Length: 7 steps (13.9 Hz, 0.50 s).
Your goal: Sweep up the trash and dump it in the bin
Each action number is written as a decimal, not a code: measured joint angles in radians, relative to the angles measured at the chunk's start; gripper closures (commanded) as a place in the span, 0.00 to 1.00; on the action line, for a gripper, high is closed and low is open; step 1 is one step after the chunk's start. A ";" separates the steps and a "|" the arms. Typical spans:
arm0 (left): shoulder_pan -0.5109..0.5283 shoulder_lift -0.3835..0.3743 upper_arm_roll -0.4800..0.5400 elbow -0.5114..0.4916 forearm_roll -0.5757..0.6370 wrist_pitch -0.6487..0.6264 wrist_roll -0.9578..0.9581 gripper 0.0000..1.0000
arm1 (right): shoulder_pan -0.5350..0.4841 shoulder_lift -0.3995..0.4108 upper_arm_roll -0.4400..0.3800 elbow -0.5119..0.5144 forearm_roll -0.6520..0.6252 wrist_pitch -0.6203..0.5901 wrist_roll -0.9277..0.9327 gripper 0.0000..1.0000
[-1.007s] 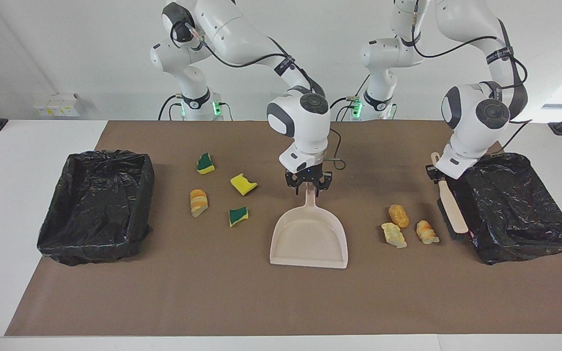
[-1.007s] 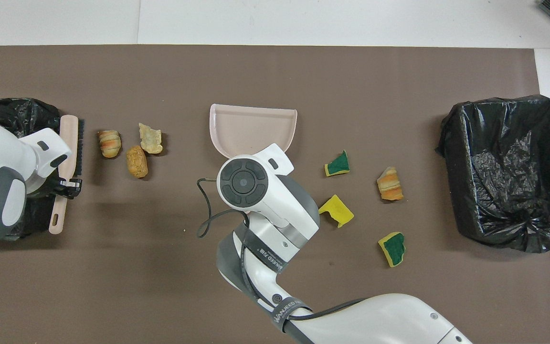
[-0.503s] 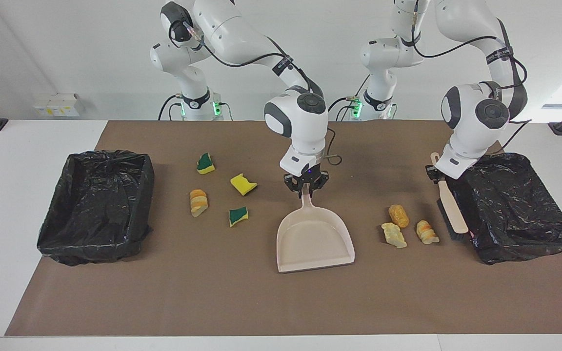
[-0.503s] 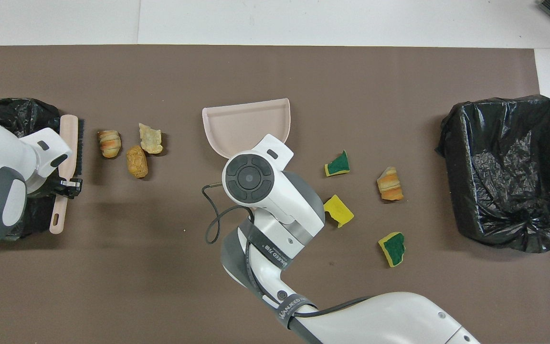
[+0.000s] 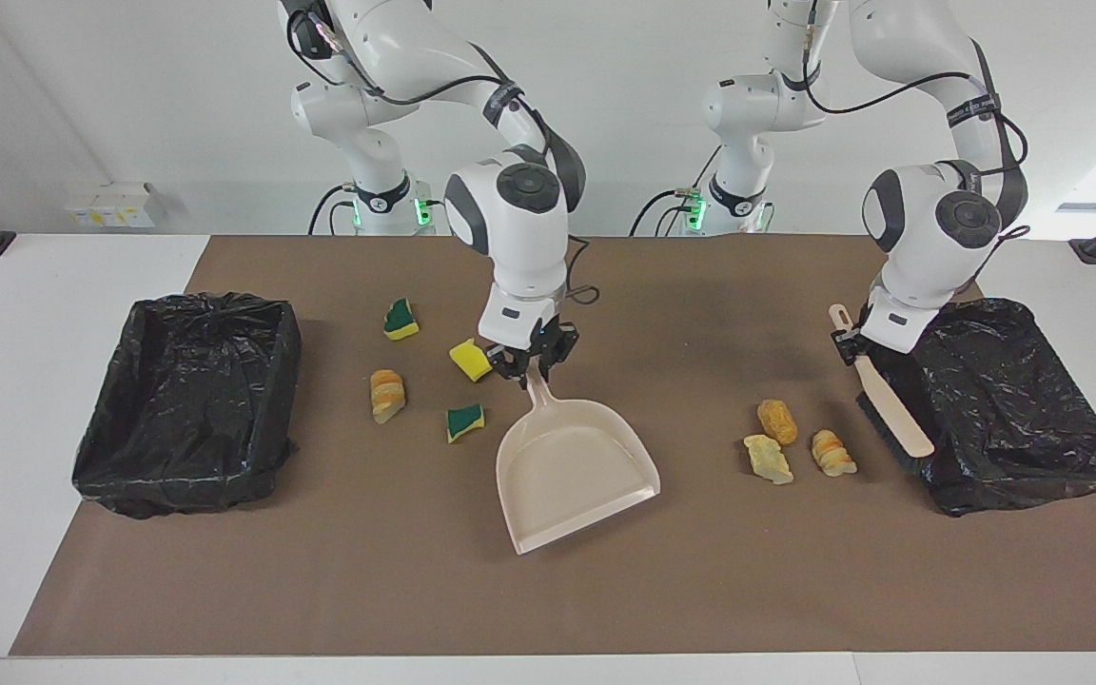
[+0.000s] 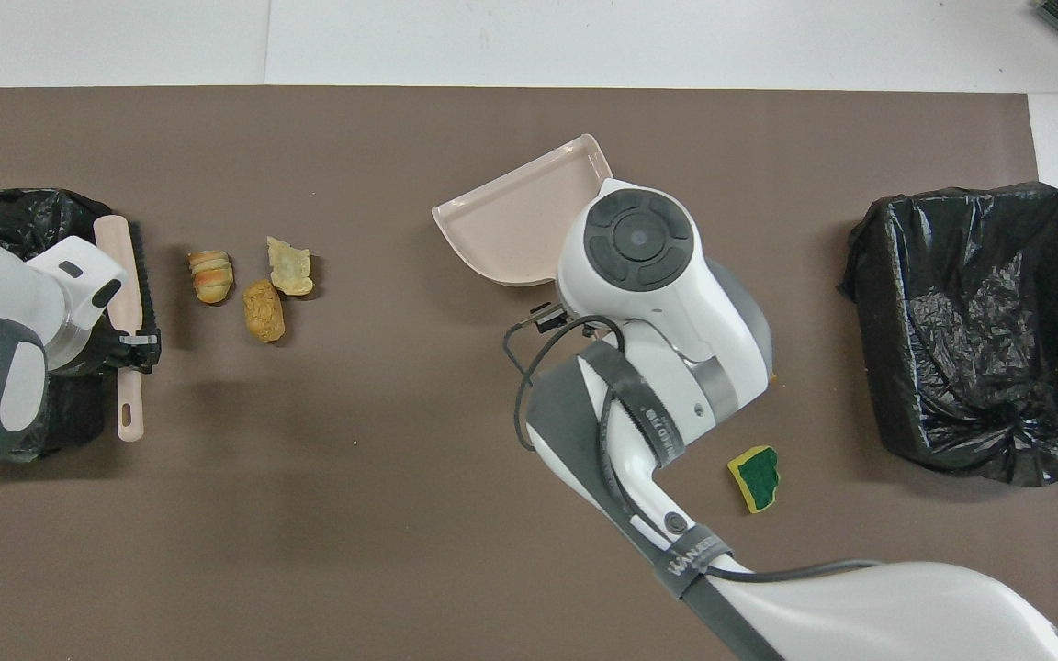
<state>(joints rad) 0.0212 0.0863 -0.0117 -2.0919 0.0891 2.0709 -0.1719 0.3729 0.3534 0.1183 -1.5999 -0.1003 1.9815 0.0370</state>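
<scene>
While my right gripper [image 5: 531,366] pinches the dustpan [image 5: 575,473] handle mid-mat, four scraps [image 5: 426,366] lie beside it toward the right arm's end; my left gripper [image 5: 851,344] clamps the brush [image 5: 890,411], three lumps [image 5: 795,442] just beside its bristles.

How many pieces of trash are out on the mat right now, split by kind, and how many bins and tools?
Sponge pieces, yellow and green: 3
Bread-like lumps: 4
Bins lined with black bags: 2
Dustpan: 1
Brush: 1
Total: 11
</scene>
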 measured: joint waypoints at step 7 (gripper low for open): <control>0.000 0.024 -0.008 -0.002 -0.028 0.023 0.155 1.00 | -0.060 -0.087 0.004 -0.108 0.004 -0.106 -0.663 1.00</control>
<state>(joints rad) 0.0214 0.1101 -0.0196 -2.0941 0.0606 2.0943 -0.0171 0.3129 0.2666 0.1225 -1.7081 -0.0959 1.8754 -0.6255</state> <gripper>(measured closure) 0.740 0.683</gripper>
